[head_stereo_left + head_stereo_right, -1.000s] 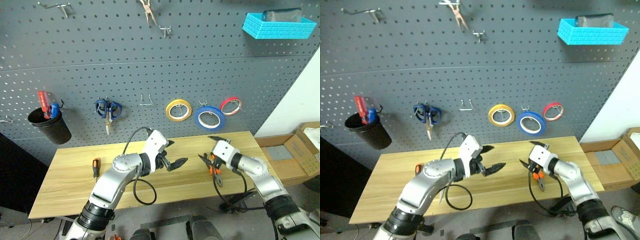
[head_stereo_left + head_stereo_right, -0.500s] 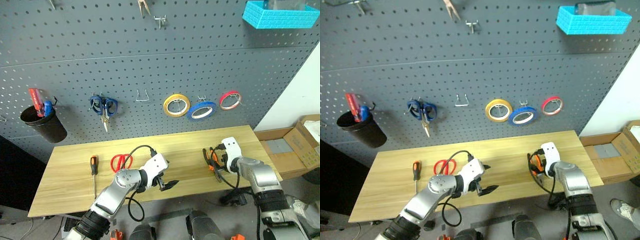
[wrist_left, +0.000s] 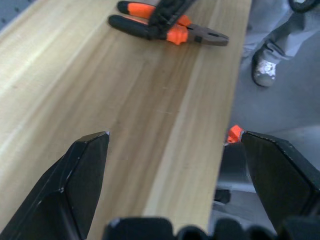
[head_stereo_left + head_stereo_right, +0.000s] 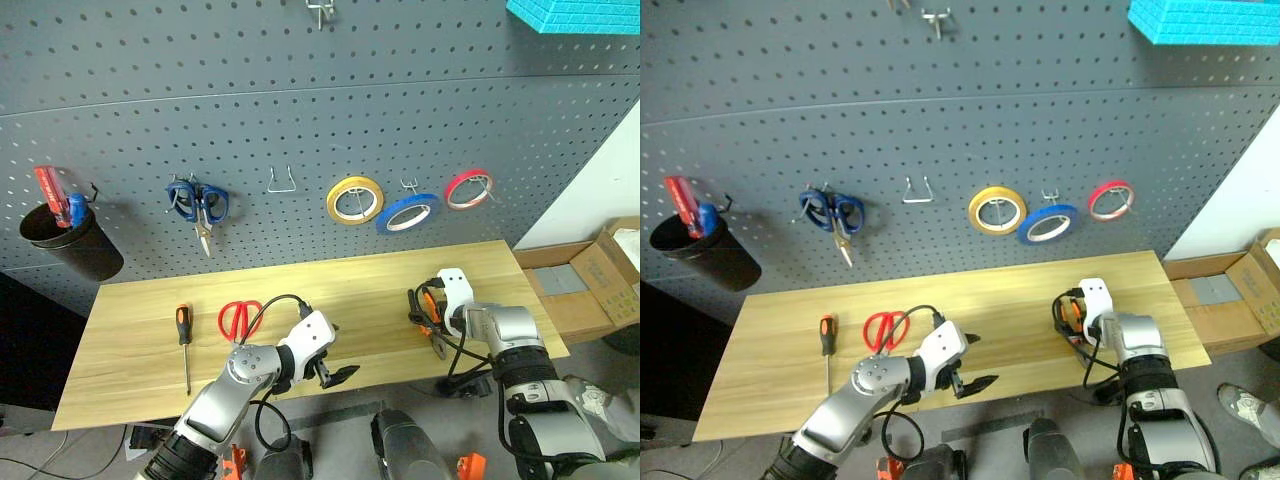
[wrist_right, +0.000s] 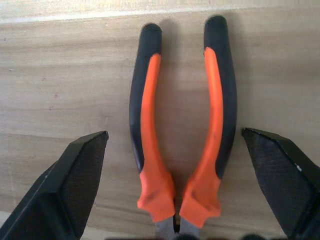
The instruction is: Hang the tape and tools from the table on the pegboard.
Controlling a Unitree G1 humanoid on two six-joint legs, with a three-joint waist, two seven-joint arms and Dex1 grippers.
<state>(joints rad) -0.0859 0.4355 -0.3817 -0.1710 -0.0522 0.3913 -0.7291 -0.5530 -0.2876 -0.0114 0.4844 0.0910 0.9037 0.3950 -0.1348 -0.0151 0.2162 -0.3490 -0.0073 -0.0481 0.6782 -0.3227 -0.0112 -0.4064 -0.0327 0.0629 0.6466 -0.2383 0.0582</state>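
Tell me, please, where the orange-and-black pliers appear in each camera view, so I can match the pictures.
Left eye view: the pliers lie on the table's right part, under the right claw.
Right eye view: same spot, right of centre.
Left wrist view: at the top, beyond the open left claw.
Right wrist view: centred, between the open fingers.
Shared landmark: the pale wood table.

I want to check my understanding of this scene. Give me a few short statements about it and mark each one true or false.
1. The blue tape roll hangs on the pegboard. True.
2. The red-handled scissors hang on the pegboard. False: they lie on the table.
3. The right gripper is open, one finger on each side of the pliers. True.
4. The left gripper holds the screwdriver. False: it is open and empty; the screwdriver lies on the table.
5. The yellow tape roll lies on the table. False: it hangs on the pegboard.
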